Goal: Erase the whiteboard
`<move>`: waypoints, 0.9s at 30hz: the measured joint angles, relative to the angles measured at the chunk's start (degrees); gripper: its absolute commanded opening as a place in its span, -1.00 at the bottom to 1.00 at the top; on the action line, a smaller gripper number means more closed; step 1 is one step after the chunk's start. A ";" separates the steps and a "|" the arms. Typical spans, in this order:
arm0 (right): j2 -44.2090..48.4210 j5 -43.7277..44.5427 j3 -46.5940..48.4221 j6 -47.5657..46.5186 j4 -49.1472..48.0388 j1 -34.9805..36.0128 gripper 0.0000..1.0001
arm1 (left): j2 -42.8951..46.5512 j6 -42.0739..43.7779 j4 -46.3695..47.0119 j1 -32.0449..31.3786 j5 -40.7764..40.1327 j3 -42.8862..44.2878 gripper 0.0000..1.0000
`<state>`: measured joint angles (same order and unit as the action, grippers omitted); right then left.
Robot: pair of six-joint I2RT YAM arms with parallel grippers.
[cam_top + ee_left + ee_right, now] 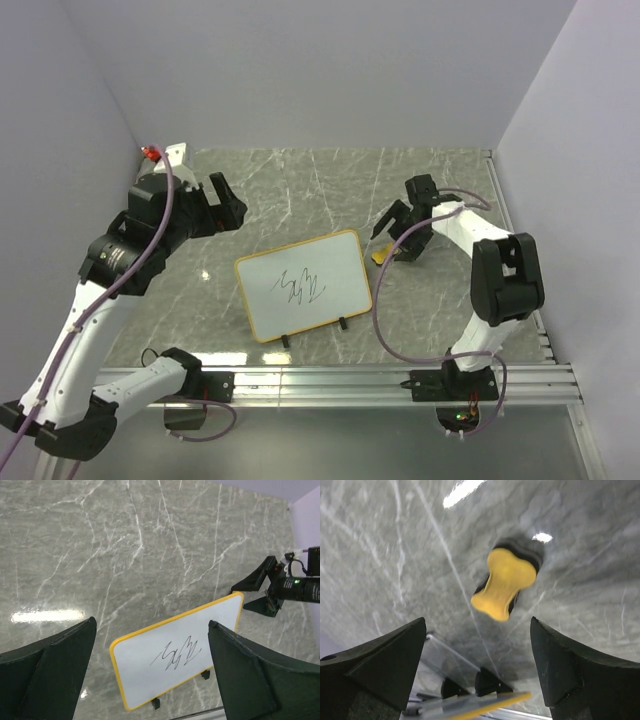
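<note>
The whiteboard (300,285), yellow-framed with a dark scribble in its middle, lies on the marble table on two black feet. In the left wrist view the whiteboard (170,665) sits below and ahead of my left gripper (151,625), which is open and empty. That left gripper (225,205) hovers up-left of the board. A small yellow bone-shaped eraser (381,255) lies just off the board's right corner. My right gripper (400,235) is open right over it. Its wrist view shows the eraser (505,582) on the table beyond the right gripper (477,622), not between the fingers.
An aluminium rail (380,378) runs along the near table edge. White walls close the back and both sides. A white bracket with a red tip (152,153) sits at the back left corner. The whiteboard's edge (470,705) shows low in the right wrist view.
</note>
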<state>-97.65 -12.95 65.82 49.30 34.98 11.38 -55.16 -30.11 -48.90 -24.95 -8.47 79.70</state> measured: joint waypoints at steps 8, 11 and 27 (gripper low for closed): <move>-9.20 3.15 6.88 1.81 0.59 0.04 0.68 | -2.91 3.37 0.50 -1.03 0.26 -0.81 0.99; -11.23 3.76 9.01 2.47 1.79 0.35 0.66 | -4.07 4.02 1.16 -1.95 0.26 -1.18 0.99; -13.29 6.21 10.08 1.97 4.24 2.73 -0.02 | -4.26 4.90 0.79 -2.43 -0.37 -1.75 0.99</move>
<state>-110.93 -6.74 75.90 51.27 39.22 14.11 -59.42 -25.21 -48.12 -27.38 -8.84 77.95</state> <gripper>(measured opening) 0.543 0.995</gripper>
